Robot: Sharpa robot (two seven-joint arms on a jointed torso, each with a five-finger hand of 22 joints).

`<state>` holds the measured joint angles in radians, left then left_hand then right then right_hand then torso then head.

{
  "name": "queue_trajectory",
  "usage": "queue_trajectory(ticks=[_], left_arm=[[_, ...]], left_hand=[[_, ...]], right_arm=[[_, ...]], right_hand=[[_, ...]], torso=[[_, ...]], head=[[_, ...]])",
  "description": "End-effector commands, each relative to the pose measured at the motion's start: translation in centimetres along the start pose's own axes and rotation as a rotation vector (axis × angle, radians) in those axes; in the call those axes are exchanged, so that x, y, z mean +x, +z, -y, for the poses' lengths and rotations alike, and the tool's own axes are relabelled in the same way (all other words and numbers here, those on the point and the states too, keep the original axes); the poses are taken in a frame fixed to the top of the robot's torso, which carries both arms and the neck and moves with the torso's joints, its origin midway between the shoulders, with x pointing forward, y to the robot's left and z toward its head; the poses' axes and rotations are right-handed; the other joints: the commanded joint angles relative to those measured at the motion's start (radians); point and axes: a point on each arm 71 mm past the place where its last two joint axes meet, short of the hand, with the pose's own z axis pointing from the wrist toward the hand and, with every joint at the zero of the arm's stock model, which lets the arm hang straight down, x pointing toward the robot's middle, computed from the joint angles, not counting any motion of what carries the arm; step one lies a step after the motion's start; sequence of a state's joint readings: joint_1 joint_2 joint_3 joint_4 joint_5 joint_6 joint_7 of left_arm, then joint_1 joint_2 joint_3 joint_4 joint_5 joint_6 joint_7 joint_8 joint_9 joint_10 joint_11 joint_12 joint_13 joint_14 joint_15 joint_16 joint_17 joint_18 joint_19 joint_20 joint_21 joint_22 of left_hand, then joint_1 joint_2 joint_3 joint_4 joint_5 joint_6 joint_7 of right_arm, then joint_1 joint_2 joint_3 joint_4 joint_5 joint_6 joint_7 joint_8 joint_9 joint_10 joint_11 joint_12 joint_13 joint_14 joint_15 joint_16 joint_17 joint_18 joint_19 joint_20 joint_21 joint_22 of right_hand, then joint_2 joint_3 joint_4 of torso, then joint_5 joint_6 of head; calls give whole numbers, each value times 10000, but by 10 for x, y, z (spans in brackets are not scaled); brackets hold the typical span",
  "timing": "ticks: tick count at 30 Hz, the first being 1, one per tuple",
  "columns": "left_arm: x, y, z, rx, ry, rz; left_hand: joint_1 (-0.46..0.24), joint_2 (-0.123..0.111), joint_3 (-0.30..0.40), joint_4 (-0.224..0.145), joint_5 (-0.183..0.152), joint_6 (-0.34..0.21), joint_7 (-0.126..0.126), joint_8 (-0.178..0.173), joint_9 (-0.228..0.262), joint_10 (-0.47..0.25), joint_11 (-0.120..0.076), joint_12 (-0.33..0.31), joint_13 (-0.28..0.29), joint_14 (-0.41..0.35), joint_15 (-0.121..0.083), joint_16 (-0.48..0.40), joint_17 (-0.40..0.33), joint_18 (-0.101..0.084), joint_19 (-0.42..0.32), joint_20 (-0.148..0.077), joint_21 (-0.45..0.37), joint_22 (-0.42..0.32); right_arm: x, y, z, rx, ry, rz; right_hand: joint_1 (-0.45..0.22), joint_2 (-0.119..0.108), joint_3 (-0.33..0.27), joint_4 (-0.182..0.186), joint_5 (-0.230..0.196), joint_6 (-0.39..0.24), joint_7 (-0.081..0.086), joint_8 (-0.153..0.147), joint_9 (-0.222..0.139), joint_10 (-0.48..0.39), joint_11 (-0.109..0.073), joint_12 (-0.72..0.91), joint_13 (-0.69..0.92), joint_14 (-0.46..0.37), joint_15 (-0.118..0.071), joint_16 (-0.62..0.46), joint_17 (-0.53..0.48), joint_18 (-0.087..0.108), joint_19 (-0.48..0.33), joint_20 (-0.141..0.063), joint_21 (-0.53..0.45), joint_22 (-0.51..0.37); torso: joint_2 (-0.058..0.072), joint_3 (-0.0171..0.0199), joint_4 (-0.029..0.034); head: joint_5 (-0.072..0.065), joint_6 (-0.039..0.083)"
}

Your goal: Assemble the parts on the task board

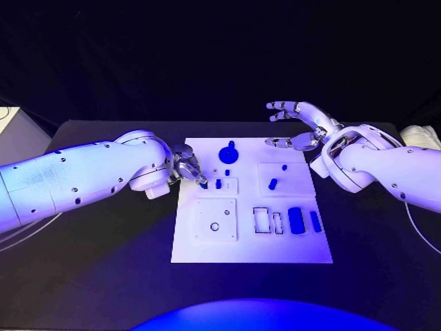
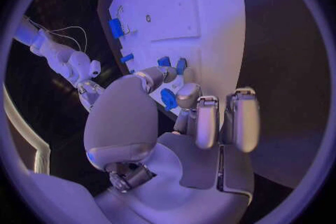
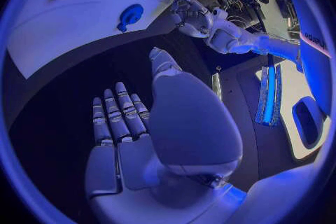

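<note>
White task board (image 1: 250, 252) flat at the middle of the black surface (image 1: 91, 276). Blue parts spread over the board: round knobbed part (image 1: 229, 152) near the far edge, small peg (image 1: 272, 184) in a square recess at right, two flat bars (image 1: 296, 220) beside empty rectangular slots at near right. Left hand (image 1: 189, 169) at the board's left edge, fingers (image 2: 187, 95) pinched on a small blue part (image 2: 168, 98) just over the board. Right hand (image 1: 302, 128) raised beyond the board's far right corner, fingers (image 3: 117, 115) spread and released, grasping nothing.
</note>
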<state>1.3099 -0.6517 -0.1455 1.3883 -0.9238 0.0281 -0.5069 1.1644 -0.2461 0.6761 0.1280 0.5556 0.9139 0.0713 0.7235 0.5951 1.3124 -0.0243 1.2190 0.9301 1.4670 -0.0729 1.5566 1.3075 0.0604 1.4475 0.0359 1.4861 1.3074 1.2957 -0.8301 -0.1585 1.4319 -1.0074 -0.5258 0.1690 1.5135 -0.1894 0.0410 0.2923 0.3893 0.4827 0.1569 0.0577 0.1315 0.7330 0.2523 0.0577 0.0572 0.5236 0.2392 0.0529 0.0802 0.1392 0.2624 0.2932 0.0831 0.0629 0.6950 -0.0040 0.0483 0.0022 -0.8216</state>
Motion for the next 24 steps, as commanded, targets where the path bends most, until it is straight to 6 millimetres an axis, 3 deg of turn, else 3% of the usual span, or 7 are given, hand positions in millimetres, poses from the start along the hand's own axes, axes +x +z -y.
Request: queue_trajectory(ticks=[1,24], left_arm=[[2,0,2,24,195,-235],[6,5,5,-128,347,-599]], left_hand=[[22,64,1434,-1493,50,251,-180,14,93,56,5,2,-7,981,-61,48,2442,-177,41,-9,54,914],[-4,62,1434,-1482,42,260,-178,-1,92,66,7,-1,5,977,-64,40,2427,-174,34,-15,49,904]], right_arm=[[1,0,-1,-94,-11,-88],[1,-1,-1,-93,-6,-94]], right_hand=[[-22,98,70,11,-35,79,1384,42,15,74,5,8,9,91,3,30,13,-190,35,3,67,-14],[-21,101,75,10,-35,107,1384,45,21,106,5,9,10,98,4,30,12,-193,34,3,67,-15]], torso=[[1,-2,3],[8,7,-6]], head=[[3,-11],[-24,-71]])
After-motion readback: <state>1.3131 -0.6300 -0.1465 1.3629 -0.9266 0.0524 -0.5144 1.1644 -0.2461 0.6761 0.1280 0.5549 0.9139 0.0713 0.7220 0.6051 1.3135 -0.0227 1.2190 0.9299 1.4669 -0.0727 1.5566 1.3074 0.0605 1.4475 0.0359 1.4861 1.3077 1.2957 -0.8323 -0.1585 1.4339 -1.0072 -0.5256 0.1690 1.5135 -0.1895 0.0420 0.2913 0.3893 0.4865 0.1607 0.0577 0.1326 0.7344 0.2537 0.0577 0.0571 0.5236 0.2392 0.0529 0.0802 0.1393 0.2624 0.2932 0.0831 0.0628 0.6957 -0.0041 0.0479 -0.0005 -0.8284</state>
